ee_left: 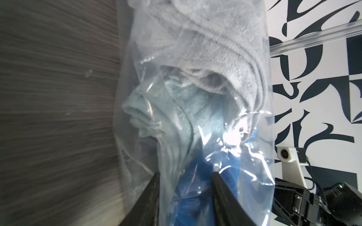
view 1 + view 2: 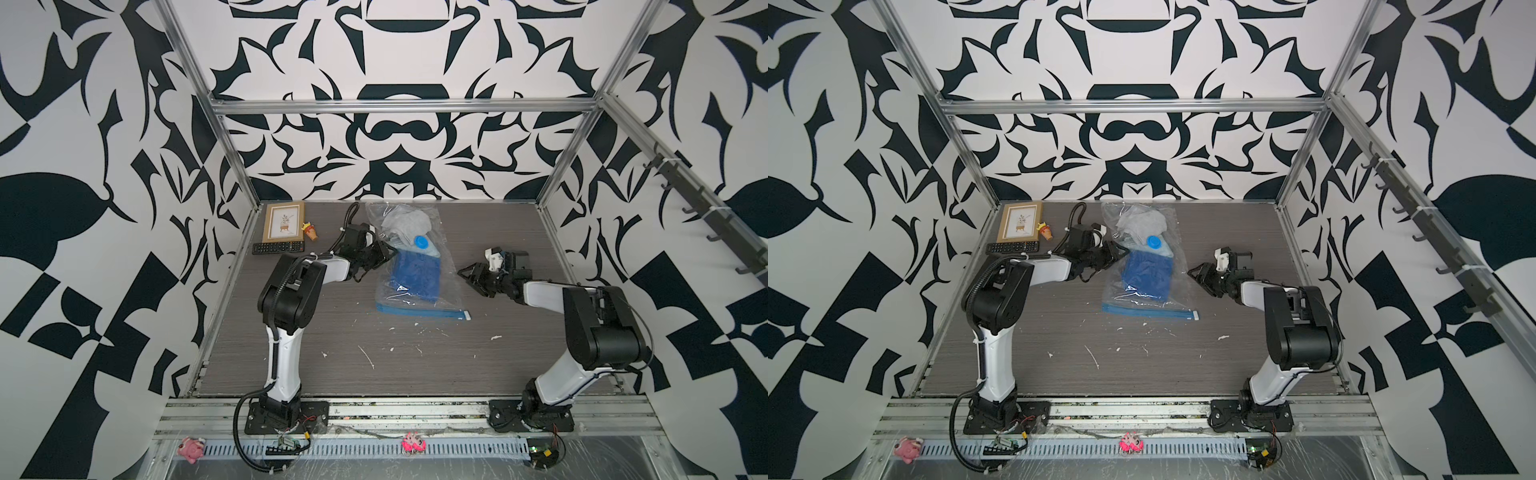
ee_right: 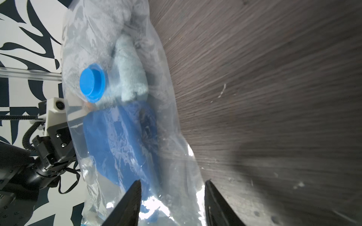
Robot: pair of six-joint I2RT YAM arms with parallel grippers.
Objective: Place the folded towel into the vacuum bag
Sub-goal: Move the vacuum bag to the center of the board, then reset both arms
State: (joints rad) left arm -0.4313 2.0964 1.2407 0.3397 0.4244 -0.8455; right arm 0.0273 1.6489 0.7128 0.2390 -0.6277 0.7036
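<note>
We found the vacuum bag lying flat on the table at the centre of both top views. Its blue zip strip was at the lower end and its blue cap near the middle. Three towels showed through the plastic. A grey towel sat at the upper end, a pale green towel beneath it, and a folded blue towel lay nearest the strip. The blue towel was wholly inside and just short of the strip.

The left gripper sat at the bag's left edge, level with the cap. In the left wrist view its jaws stood part way apart, with bag plastic and the blue towel between them. We could not tell whether they were pinching the plastic or only straddling it. The right gripper lay just beside the bag's right edge. Its jaws were spread and held nothing.

In our judgement the placing step was all but complete and the work in hand was settling the load. The next move called for care. The bag is light and slippery, so any pull on the plastic could drag it or slide the blue towel toward the open end. Both grippers would need to let go fully and lift clear.
</note>
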